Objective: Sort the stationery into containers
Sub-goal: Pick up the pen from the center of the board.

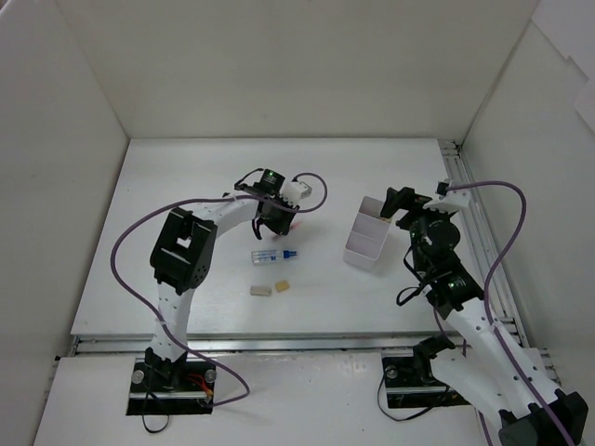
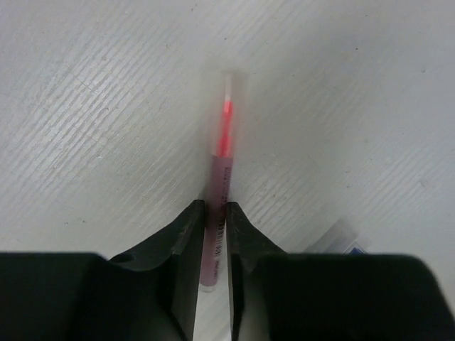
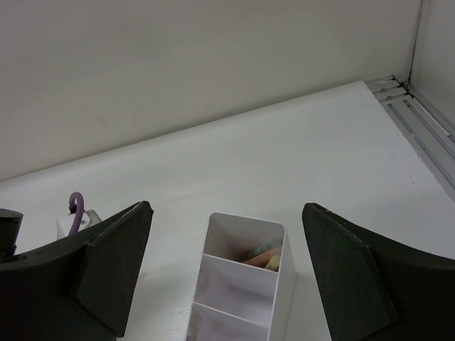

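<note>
The left gripper (image 2: 215,213) clamps the lower barrel of a red pen (image 2: 224,142), jaws pressed to both its sides, low over the white table (image 1: 167,204) — whether the pen touches the surface cannot be told. The right gripper (image 3: 226,209) hangs with fingers spread wide, holding nothing, above the white three-compartment box (image 3: 284,298), where pale pens (image 3: 261,256) sit in an end compartment. A clear tube (image 1: 272,255) and two erasers, one grey and one beige, lie on the table — well apart from the box.
</note>
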Tool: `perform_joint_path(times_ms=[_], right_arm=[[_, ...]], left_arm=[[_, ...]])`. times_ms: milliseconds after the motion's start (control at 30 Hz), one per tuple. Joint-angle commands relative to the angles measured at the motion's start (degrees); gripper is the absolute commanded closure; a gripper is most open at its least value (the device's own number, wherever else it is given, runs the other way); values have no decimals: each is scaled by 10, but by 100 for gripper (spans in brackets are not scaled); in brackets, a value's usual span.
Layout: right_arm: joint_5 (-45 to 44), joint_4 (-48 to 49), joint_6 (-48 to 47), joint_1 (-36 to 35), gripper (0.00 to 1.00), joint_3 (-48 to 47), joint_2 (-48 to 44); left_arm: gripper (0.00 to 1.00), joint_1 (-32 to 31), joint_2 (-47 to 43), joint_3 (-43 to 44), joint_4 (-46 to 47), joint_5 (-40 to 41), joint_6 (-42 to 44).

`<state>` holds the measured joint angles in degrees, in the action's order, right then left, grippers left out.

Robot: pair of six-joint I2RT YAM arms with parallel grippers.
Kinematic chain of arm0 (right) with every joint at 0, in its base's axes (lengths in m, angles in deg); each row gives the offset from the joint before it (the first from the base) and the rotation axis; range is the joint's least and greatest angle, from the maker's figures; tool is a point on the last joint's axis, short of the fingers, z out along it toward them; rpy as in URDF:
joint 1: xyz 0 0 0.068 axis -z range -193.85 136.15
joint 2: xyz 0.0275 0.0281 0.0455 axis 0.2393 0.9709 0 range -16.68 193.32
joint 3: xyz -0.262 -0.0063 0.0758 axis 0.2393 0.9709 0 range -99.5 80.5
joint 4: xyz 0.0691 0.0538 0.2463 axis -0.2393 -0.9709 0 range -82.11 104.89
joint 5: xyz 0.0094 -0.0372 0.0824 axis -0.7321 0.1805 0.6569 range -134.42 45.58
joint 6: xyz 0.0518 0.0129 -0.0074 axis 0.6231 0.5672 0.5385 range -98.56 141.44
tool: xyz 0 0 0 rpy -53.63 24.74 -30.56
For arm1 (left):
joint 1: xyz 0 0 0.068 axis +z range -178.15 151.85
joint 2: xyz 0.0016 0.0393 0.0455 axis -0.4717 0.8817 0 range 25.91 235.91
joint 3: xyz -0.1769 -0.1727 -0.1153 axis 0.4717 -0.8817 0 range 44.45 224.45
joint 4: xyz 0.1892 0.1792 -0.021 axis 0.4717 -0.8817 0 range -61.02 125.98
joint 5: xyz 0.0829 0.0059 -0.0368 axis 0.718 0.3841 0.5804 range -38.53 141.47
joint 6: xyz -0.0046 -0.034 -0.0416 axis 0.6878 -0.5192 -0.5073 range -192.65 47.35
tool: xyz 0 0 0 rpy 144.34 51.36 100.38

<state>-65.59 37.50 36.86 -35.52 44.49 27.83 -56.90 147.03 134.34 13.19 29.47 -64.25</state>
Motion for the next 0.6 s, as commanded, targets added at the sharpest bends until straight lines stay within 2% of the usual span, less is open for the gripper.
perform_joint_path(times_ms=[0,67,100,333,433,567], right_arm=[[33,17,1,3,15,-7,-3],[51,13,4,3,16,-10,2],[73,9,6,4,16,-11,5],[177,-23,37,3,14,-48,76],[200,-41,66,4,13,-71,112],[268,23,117,2,11,-61,148]], left_arm=[[88,-3,-17,17,-5,-16,-7],[99,-3,-20,34,-4,-8,-9],[100,-3,-22,49,-9,-3,-9],[100,-3,-91,61,34,-62,-20],[100,-3,-130,25,80,-102,-43],[100,-3,-201,-40,169,-162,-73]])
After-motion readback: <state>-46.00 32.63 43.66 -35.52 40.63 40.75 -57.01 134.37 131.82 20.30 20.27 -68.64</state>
